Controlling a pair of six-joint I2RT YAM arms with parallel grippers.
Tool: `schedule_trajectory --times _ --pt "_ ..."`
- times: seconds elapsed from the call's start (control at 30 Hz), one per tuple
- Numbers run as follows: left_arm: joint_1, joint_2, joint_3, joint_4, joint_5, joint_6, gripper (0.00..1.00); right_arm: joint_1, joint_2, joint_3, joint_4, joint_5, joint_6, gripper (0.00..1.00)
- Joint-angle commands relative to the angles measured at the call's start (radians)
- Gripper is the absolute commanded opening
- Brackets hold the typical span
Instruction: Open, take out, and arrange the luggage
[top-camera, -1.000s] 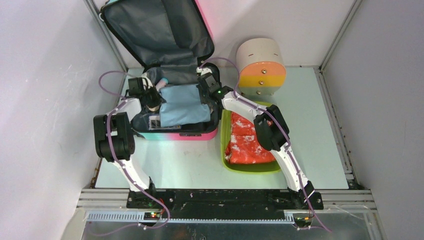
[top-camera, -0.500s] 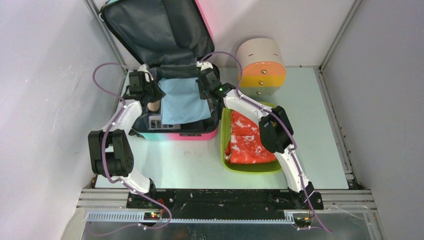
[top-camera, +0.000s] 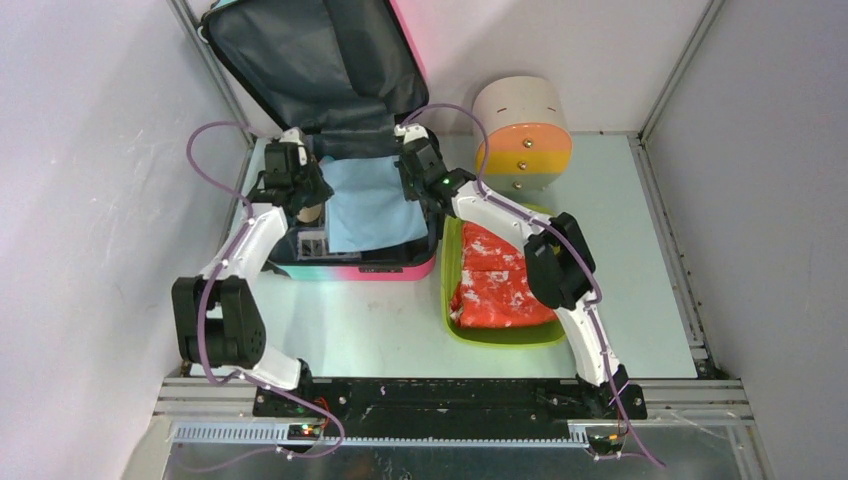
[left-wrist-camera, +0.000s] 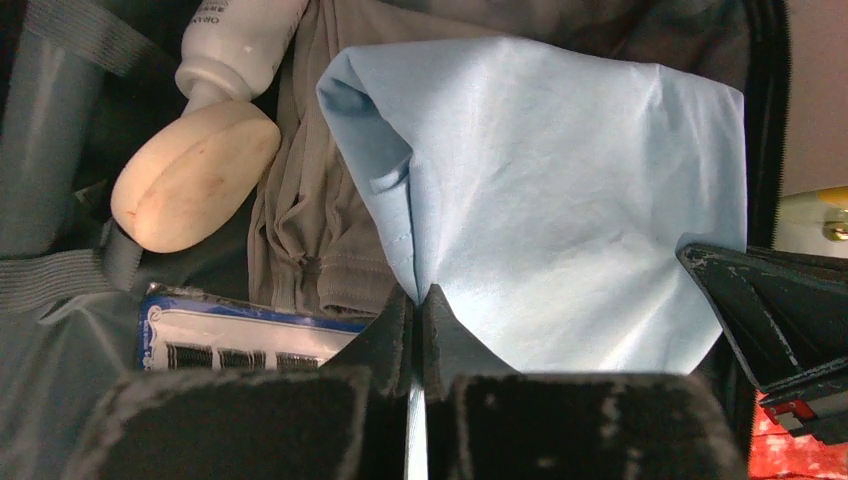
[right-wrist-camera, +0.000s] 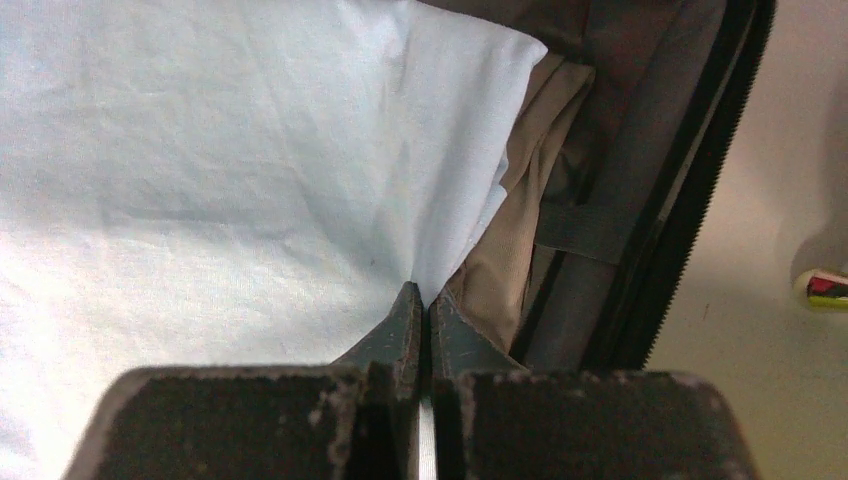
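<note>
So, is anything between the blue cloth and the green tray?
The right wall of the luggage stands between the blue cloth and the green tray. The right arm crosses above the tray, which holds an orange garment.

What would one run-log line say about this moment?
luggage: open | left gripper: shut on blue cloth | right gripper: shut on blue cloth
</note>
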Motion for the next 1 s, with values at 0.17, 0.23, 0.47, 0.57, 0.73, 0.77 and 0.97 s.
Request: schedule_trajectory --times 0.17,0.23,0.47,0.57,0.73,0.77,0.97 --pt "-0.002 -0.174 0.047 -0.018 -0.013 0.016 0.00 0.023 -0.213 -0.070 0.138 0.039 -0.053 0.00" --pt "-0.002 -0.211 0.048 -0.017 -0.007 0.015 0.00 0.029 -0.251 -0.103 0.154 0.057 -0.059 0.00" --pt "-0.019 -0.321 0.063 -0.041 0.057 0.000 0.00 0.039 -0.419 -0.252 0.201 0.101 -0.077 0.00" --pt "-0.051 -0.368 0.049 -0.032 0.075 -0.030 0.00 0.061 -0.517 -0.333 0.212 0.137 -0.091 0.00" --pt "-0.187 -0.462 0.029 -0.036 0.026 -0.072 0.00 0.096 -0.677 -0.444 0.161 0.213 -0.101 0.00" --pt "-0.206 -0.470 0.026 -0.037 0.019 -0.090 0.00 0.102 -0.722 -0.471 0.122 0.238 -0.097 0.00" --pt "-0.395 -0.504 -0.014 0.027 -0.036 -0.195 0.00 0.111 -0.941 -0.607 -0.068 0.281 -0.011 0.00"
